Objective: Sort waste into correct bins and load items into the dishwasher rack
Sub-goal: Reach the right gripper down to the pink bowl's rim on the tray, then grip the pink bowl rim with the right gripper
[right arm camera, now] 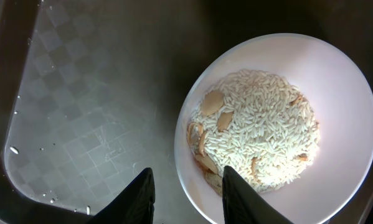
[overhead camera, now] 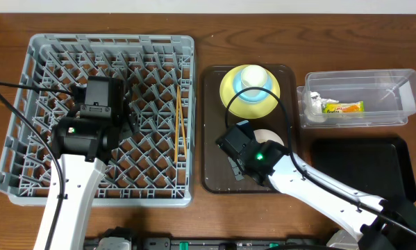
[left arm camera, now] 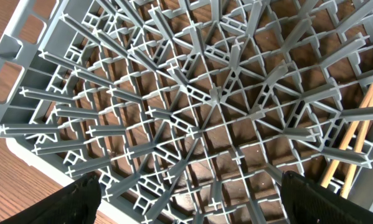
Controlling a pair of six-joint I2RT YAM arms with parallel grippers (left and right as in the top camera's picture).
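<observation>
The grey dishwasher rack [overhead camera: 48, 83] fills the left side, and the chopsticks [overhead camera: 179, 125] lie in it by its right wall. My left gripper [left arm camera: 192, 208] hangs open over the rack's pegs [left arm camera: 211, 99], holding nothing. On the brown tray [overhead camera: 214, 177] stands the yellow plate [overhead camera: 263, 101] with the light blue cup [overhead camera: 253, 78] on it. The white bowl [right arm camera: 335, 93] holds pale food scraps [right arm camera: 261, 130]. My right gripper [right arm camera: 186, 199] is open and straddles the bowl's near rim, one finger inside and one outside. The clear tub [overhead camera: 388, 87] holds the snack wrapper [overhead camera: 343, 107] and the napkin [overhead camera: 312, 107].
A shallow black tray [overhead camera: 360, 167] lies at the right, in front of the clear tub. My right arm reaches in from the lower right across the black tray's near corner. The brown tray's floor [right arm camera: 68, 124] is wet and bare to the left of the bowl.
</observation>
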